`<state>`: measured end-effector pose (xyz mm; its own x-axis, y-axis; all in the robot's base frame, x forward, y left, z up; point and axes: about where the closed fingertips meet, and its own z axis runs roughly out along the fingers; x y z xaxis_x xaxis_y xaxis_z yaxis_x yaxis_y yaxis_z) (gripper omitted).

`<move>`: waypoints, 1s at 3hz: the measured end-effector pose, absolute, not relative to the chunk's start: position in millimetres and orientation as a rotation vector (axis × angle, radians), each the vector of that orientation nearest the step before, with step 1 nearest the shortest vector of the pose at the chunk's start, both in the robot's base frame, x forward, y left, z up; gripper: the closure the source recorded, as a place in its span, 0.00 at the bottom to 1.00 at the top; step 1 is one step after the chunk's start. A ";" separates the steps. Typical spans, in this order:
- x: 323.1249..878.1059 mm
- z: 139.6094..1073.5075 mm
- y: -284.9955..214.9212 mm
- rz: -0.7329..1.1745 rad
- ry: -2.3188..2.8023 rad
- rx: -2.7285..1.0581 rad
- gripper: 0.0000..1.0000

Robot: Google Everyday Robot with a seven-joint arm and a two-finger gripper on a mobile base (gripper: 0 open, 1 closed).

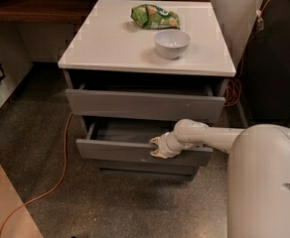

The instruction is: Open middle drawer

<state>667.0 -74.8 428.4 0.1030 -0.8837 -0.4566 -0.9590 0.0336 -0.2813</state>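
The middle drawer (120, 151) is a wide, shallow grey drawer with a flat front. It stands pulled out from the white-topped cabinet (110, 48), and its grey inside shows. My gripper (156, 148) is at the top edge of the drawer front, right of its middle, with the white arm reaching in from the right. The top drawer (140, 104) above is slightly out. The lowest drawer (145, 170) is mostly hidden under the middle one.
A white bowl (172, 43) and a green snack bag (155, 16) sit on the cabinet top. An orange cable (60, 167) runs over the speckled floor at the left. A dark cabinet (276, 68) stands at the right. My white body (266, 182) fills the lower right.
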 end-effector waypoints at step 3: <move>640.3 425.0 -66.2 0.238 1.789 -1.872 1.00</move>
